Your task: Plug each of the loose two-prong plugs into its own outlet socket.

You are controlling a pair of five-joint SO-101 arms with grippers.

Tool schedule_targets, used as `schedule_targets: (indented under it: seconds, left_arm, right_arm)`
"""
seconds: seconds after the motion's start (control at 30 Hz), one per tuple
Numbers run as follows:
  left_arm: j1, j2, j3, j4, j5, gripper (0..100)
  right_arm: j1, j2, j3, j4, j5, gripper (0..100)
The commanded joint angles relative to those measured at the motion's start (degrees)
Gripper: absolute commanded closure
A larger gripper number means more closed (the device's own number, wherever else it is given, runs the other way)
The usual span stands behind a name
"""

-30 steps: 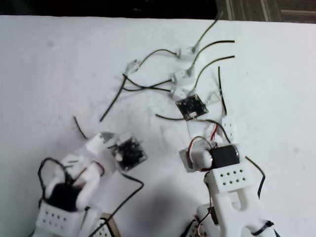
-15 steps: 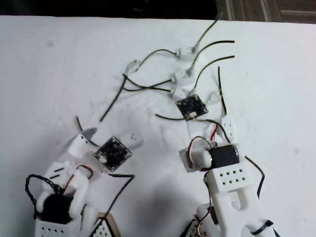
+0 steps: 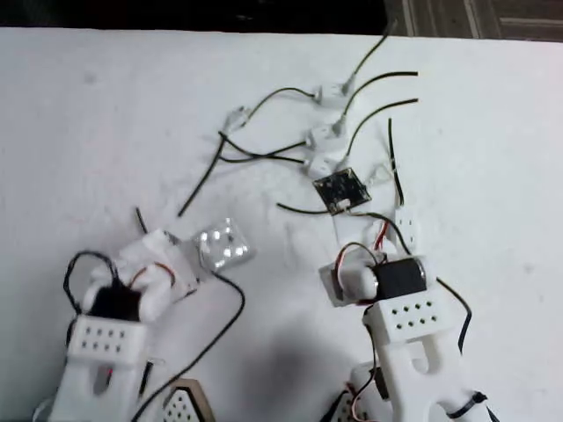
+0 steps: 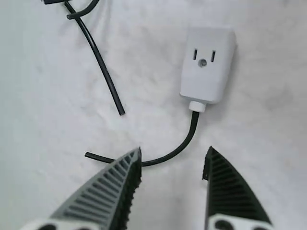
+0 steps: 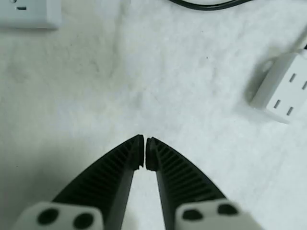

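Observation:
A white single outlet socket [image 4: 207, 64] lies face up on the white table, its black cord [image 4: 181, 143] curving back between the fingers of my left gripper [image 4: 171, 165], which is open and holds nothing. My right gripper [image 5: 145, 153] is shut just above bare table, with a white outlet [image 5: 29, 14] and a multi-socket outlet [image 5: 283, 88] farther off. In the high view the left gripper [image 3: 224, 246] is at lower left and the right gripper [image 3: 341, 192] sits below a cluster of white sockets and plugs [image 3: 323, 136] with black cords.
Loose black cord ends [image 3: 201, 180] trail over the middle of the table [image 3: 106, 114]. Another white socket [image 3: 409, 229] lies just beyond the right arm's head. A small wooden-edged object [image 3: 185, 400] sits at the front edge.
The left arm swung its head left, then up and to the right, ending farther from the table's front edge. The right arm has not moved.

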Motion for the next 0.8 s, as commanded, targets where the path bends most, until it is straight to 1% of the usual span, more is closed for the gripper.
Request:
schedule_targets:
  seconds: [0.0,0.1,0.17,0.27,0.37,0.57,0.63,0.73,0.77]
  left_arm:
    - [-0.2,16.8,-10.8,-2.5,-0.5,78]
    - [-0.3,26.8,-15.3,-3.4,-0.8,78]
    - [-0.2,32.4,-17.3,-3.3,-3.2,79]
    - [-0.3,39.3,-19.4,-3.1,-7.3,84]
    - [-0.3,44.2,-20.6,-3.2,-9.0,86]
    - [0.0,47.8,-23.1,-2.0,-8.9,86]
    - [0.3,47.8,-22.9,-1.7,-9.1,90]
    - [1.9,48.2,-22.7,-1.1,-9.3,98]
    - [2.2,48.2,-22.7,0.0,-9.3,98]
  right_arm:
    - [0.3,-0.7,-0.7,-0.8,0.2,98.0]
    - [0.3,-0.7,-0.6,-0.8,0.2,98.0]
    - [0.3,-0.7,-0.5,-0.8,0.2,98.0]
    - [0.3,-0.7,-0.5,-0.8,0.3,98.0]
    - [0.3,-0.7,-0.5,-0.8,0.4,98.0]
    - [0.3,-0.7,-0.5,-0.8,0.5,98.0]
    - [0.3,-0.7,-0.5,-0.8,0.5,98.0]
    - [0.3,-0.7,-0.5,-0.8,0.5,98.0]
    - [0.3,-0.7,-0.5,-0.8,0.5,98.0]
